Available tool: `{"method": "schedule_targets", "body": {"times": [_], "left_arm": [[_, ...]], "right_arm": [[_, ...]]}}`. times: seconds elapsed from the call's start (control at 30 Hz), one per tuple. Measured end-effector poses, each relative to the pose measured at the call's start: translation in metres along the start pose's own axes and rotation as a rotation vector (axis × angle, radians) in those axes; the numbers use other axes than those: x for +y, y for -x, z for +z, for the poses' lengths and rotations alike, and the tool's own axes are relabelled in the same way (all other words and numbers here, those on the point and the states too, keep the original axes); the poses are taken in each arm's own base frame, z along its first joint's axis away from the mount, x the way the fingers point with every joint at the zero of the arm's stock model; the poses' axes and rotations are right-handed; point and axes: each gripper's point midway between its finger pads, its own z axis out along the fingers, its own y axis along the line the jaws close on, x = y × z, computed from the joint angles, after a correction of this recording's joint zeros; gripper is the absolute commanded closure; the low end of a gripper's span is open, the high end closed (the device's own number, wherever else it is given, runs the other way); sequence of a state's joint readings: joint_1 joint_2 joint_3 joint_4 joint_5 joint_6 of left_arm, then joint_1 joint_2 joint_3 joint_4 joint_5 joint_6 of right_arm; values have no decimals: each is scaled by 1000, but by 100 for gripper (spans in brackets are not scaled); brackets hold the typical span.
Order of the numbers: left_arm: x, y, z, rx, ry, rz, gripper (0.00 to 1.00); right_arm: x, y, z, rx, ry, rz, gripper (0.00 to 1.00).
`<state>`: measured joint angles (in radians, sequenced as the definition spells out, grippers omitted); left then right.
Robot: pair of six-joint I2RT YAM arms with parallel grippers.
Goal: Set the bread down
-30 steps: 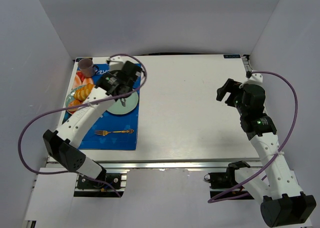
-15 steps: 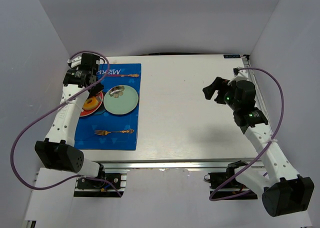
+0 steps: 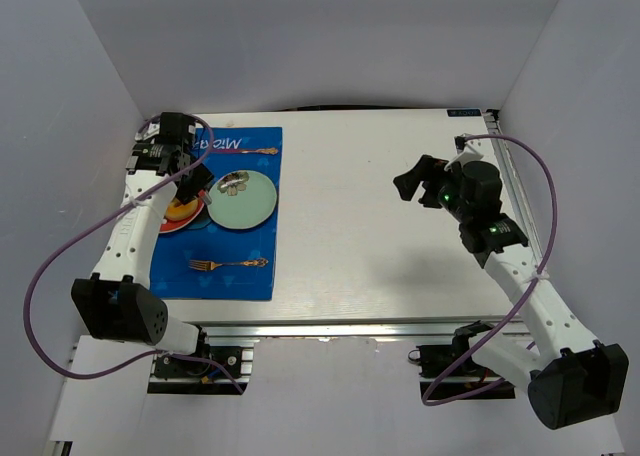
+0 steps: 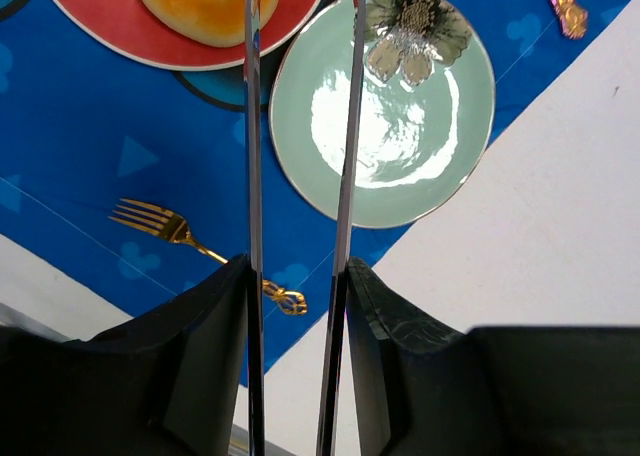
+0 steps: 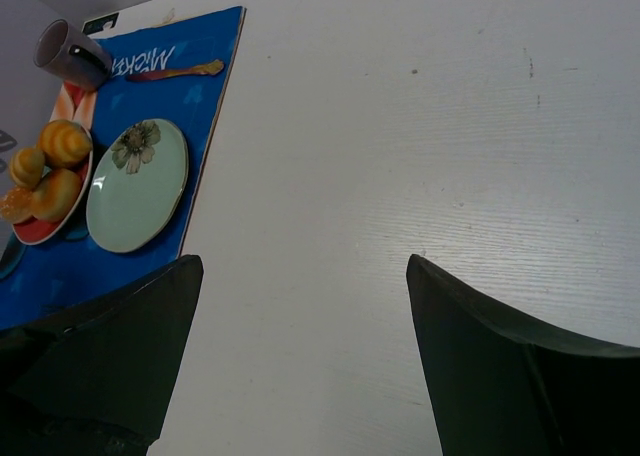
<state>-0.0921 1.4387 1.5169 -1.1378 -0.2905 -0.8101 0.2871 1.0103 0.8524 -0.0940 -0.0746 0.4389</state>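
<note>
Bread [image 5: 27, 164], a small golden roll, lies at the far left of the red plate [image 4: 90, 21], just beside the croissant [image 5: 65, 141]. The doughnut [image 4: 200, 1] sits on the same plate, on the side toward the green plate [image 4: 400, 166]. Both plates rest on a blue placemat [image 3: 235, 281] at the left of the white surface [image 3: 400, 256]. A gold fork [image 4: 190, 238] lies on the mat's near part, with a knife [image 5: 178, 71] and a mug [image 5: 68, 54] at its far edge.

The left pincer [image 3: 193, 181] hangs over the red plate, its thin blades parallel with a gap between them and nothing in it. The right pincer [image 5: 302, 271] hovers above bare surface well to the right, spread wide and empty, facing the plates.
</note>
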Motion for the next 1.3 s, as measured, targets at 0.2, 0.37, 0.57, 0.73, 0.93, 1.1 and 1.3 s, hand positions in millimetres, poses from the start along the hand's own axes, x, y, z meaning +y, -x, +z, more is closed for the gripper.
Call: {"method": "schedule_targets", "body": {"times": [0.2, 0.37, 0.57, 0.73, 0.93, 1.1, 1.3], "left_arm": [[-3, 4, 9, -3, 5, -55, 52], [-4, 0, 17, 4, 17, -92, 38], [-4, 1, 21, 1, 29, -128, 38], [-6, -1, 32, 13, 45, -139, 39], [-3, -7, 42, 26, 62, -142, 41], [-1, -5, 46, 25, 68, -155, 41], [8, -15, 56, 54, 94, -171, 52]], "right_arm": [[8, 0, 1, -6, 25, -6, 11], [14, -5, 4, 9, 37, -11, 11], [19, -11, 7, 26, 46, -18, 11], [21, -13, 9, 29, 49, -22, 11], [23, -15, 12, 33, 52, -26, 11], [22, -19, 15, 43, 48, -27, 11], [19, -22, 18, 53, 35, -28, 11]]}}
